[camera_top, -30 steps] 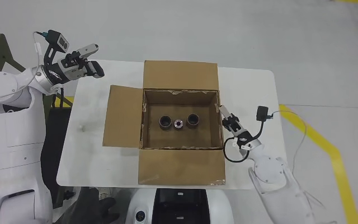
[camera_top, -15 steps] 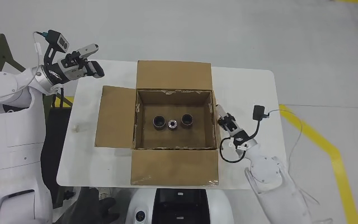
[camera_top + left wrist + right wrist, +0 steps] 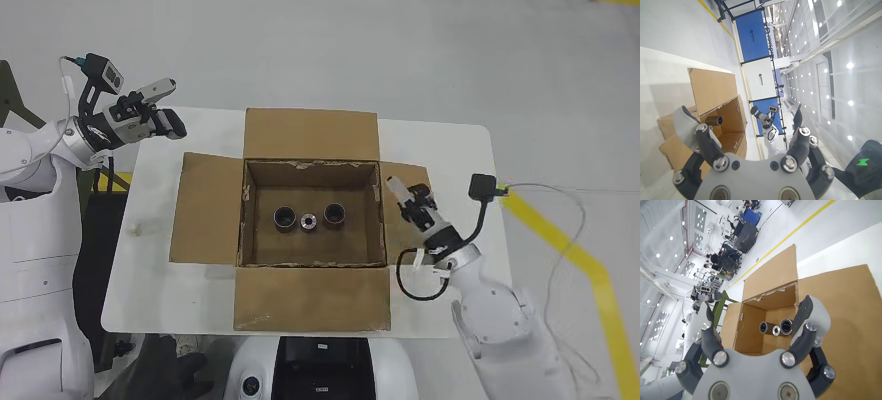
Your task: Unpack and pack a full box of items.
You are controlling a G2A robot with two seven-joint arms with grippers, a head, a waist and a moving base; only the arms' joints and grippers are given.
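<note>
An open cardboard box (image 3: 310,135) stands mid-table with its flaps folded outward. On its floor lie two dark metal cylinders (image 3: 286,217) (image 3: 333,212) with a smaller silver one (image 3: 309,221) between them; the right wrist view shows their ends (image 3: 763,327) (image 3: 786,326) (image 3: 776,330). My right gripper (image 3: 408,190) (image 3: 757,309) is open and empty, hovering over the box's right flap (image 3: 400,172), just outside the right wall. Off the table's far left corner, my left gripper (image 3: 175,105) (image 3: 742,119) is raised, open and empty. From there it looks across at the box (image 3: 715,91) and one cylinder (image 3: 714,120).
The white table (image 3: 150,290) has bare room left of the box, apart from a tiny white bit (image 3: 133,228). A black cable (image 3: 415,270) loops beside my right wrist. Yellow floor lines (image 3: 560,240) run past the table's right side.
The box slid a little to the left, then stopped. My right gripper pulled back from the box's right wall, rightward and toward the far side, and the right flap now lies folded out. The left arm stayed still.
</note>
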